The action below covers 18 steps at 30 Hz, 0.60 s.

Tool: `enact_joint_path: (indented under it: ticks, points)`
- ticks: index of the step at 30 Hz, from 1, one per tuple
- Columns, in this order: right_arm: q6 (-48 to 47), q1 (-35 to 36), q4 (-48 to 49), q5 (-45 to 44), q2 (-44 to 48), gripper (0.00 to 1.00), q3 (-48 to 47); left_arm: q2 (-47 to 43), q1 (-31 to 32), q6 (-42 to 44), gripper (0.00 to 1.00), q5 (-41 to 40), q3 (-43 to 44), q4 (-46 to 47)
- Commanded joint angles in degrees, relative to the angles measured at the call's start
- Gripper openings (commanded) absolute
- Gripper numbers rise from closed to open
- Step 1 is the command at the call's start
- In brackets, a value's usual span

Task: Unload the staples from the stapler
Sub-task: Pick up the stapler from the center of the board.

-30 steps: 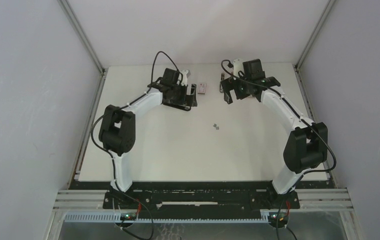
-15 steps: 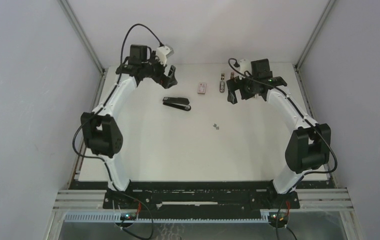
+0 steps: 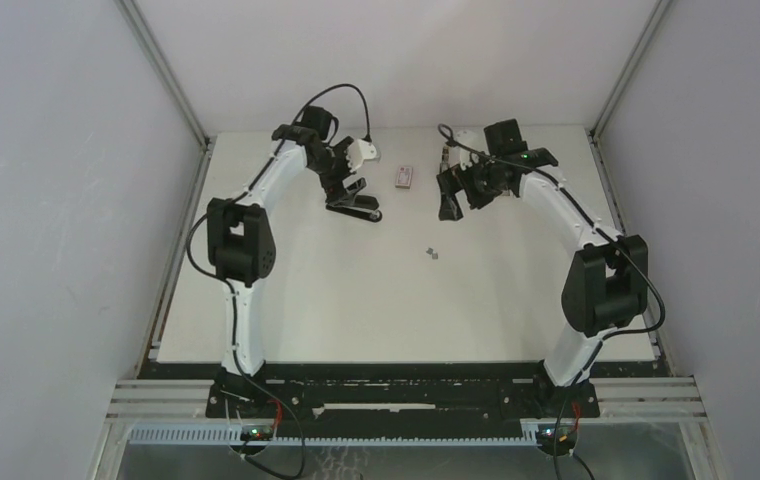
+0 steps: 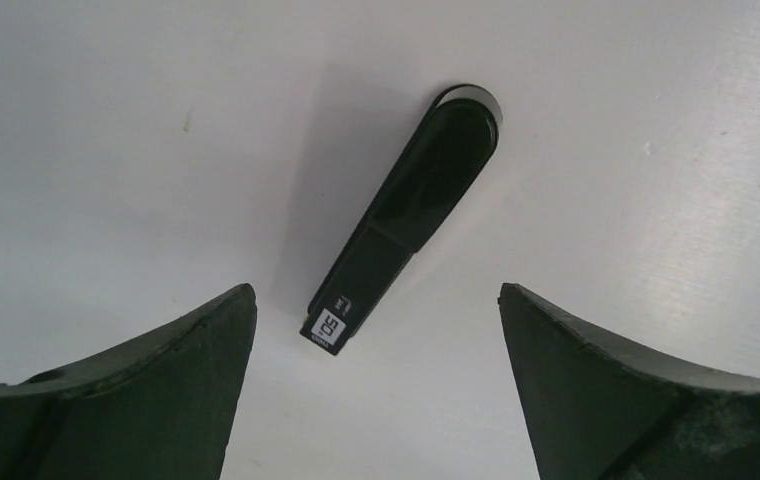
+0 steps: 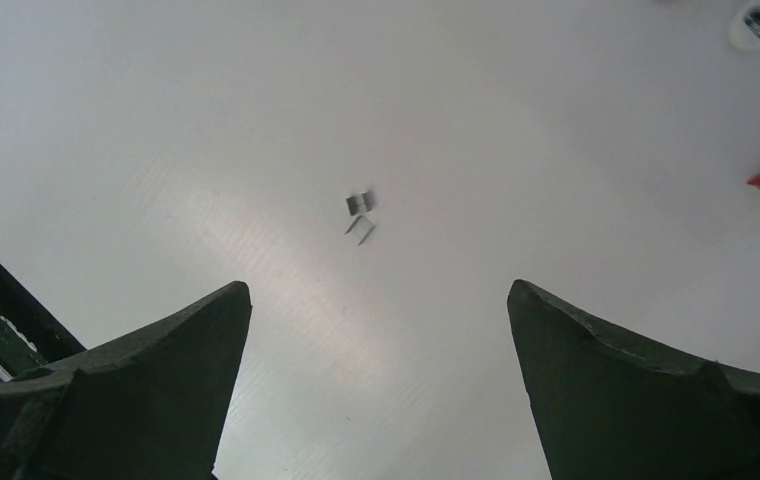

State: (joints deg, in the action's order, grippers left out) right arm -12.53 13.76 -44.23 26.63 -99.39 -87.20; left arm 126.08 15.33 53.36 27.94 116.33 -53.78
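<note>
Some staples (image 5: 360,215) lie loose on the table (image 3: 356,300); the stapler (image 4: 406,215) lies closed just below the left gripper (image 3: 346,183), jaws spread, empty; the right gripper (image 3: 449,203) likewise; whether more remain inside is hidden.

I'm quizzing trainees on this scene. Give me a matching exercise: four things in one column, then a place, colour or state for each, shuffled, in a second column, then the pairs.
Things:
1. stapler
2. staples
3. small box
4. right hand

Descriptions:
A. pinkish, near the far edge of the table
B. open, holding nothing
C. black, lying below the left hand
D. tiny, silvery-grey, loose on the table

Pairs: 1-C, 2-D, 3-A, 4-B
</note>
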Motion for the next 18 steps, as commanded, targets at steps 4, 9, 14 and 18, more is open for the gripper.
enact_joint_path:
  ticks: [4,9,14,18]
  points:
    - [-2.9,5.3,0.4,-3.1,-0.1,1.0,-2.5,3.0,4.8,9.5,0.92,-7.5,4.9,-3.0]
    - [-2.8,5.3,0.2,-2.6,0.3,1.0,-2.5,5.5,8.0,11.7,0.83,-11.4,4.7,-3.6]
    - [-2.8,5.2,0.4,-2.2,1.7,1.0,-2.2,6.6,9.8,11.7,0.68,-12.9,5.1,-2.8]
    - [-2.9,5.2,0.5,-2.2,2.9,1.0,-2.2,7.0,10.6,11.4,0.58,-13.3,5.2,-2.1]
